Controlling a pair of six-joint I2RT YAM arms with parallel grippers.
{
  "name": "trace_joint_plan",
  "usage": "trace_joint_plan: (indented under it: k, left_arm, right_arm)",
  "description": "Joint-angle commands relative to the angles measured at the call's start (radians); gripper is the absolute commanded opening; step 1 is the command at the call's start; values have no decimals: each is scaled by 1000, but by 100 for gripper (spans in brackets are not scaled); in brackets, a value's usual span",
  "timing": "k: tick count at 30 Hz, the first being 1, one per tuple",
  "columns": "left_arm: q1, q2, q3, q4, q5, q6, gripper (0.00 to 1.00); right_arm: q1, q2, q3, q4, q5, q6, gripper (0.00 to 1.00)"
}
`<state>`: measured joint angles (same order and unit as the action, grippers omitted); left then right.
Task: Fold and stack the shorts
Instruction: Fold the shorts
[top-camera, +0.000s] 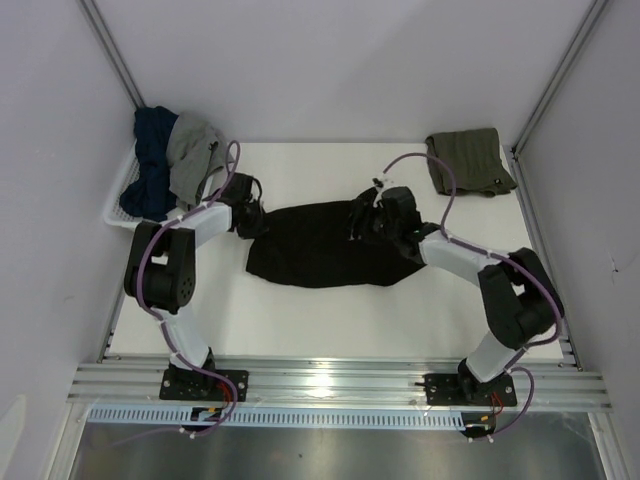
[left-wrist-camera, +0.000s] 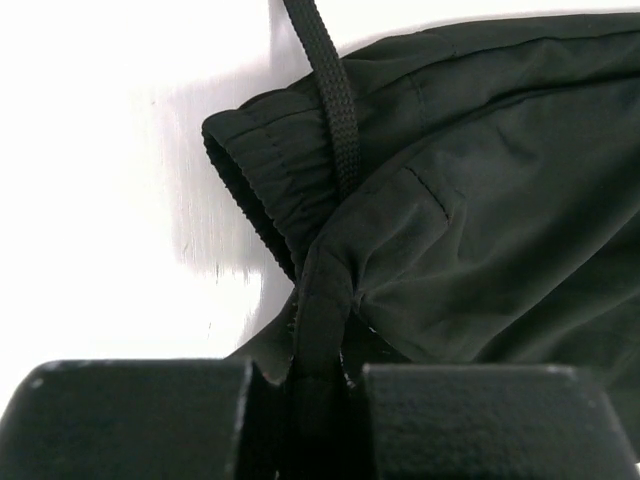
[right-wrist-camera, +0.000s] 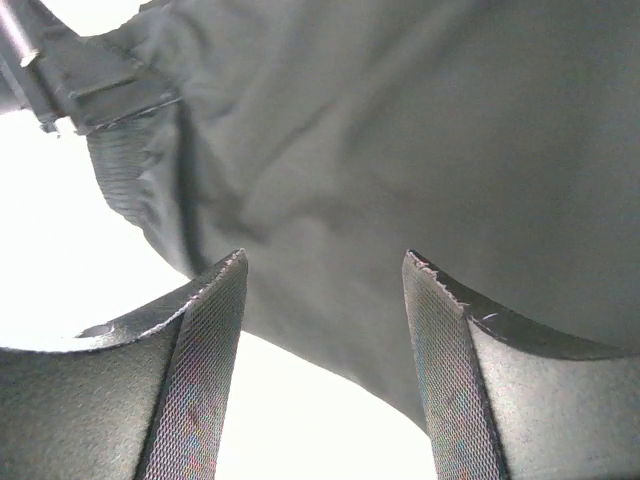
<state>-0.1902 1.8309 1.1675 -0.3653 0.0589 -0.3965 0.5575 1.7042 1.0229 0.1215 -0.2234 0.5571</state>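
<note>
Centrally, black shorts (top-camera: 310, 258) pinched by left hand (left-wrist-camera: 305, 400) — under right hand (right-wrist-camera: 322, 300)

A soft black pair of shorts (top-camera: 315, 255) lay spread in the middle of the flat white table (top-camera: 330, 320). A folded olive-green pair (top-camera: 468, 160) lay far right, a white basket (top-camera: 120, 215) far left.

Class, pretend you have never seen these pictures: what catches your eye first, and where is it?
The black shorts lie spread across the middle of the white table, with the left gripper pinched on a fold at their left edge and the right gripper open over their far edge. A folded olive-green pair lies in the far right corner, and a white basket heaped with blue and grey clothes sits far left.
</note>
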Motion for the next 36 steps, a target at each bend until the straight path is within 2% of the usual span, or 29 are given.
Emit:
trace_joint_plan:
  k: [1,2,5,6,7,8,9,12,17,21,25,29,33,36]
  left_arm:
    - [9,30,29,12,16,31,4]
    - [11,33,31,12,19,31,7]
    - [15,34,24,17,32,31,31]
    - [17,28,18,31,35,28,48]
    - [18,22,-9,40,36,25,54]
    - [21,12,-17,63,53,24,68]
    - [24,7,-26,74,64,19,76]
    - [50,-10,-86,133,154,7,87]
    - [74,-56,-167,198,194,-16,99]
    - [80,-122,-244,268,212,-47,99]
    - [89,-191,-357,356,275,-102,99]
    - [97,-312,-448,457,297,-136,99]
    - [117,-410,-526,509,347,-180,99]
    - [124,-473,-552,500,352,-192,99]
  right_arm:
    - [-74,-92,-44,-89,39,-39,66]
    - [-127,-112,-50,-106,32,-43,66]
    - [-227,-161,-98,-120,10,-59,67]
    - [-246,-169,-106,-153,0,-68,67]
    - [-261,-172,-109,-163,-7,-75,67]
    - [-283,-172,-110,-161,-26,-86,67]
    - [-289,-172,-113,-157,-34,-88,67]
    - [-274,-161,-107,-140,-65,-88,67]
    - [-168,-117,-40,-88,-97,-77,67]
    - [-61,-39,17,-37,-115,-43,67]
    - [33,105,78,44,-145,13,65]
    - [85,228,144,165,-218,90,59]
    - [116,316,207,210,-238,133,59]
    - [131,359,262,198,-241,133,63]
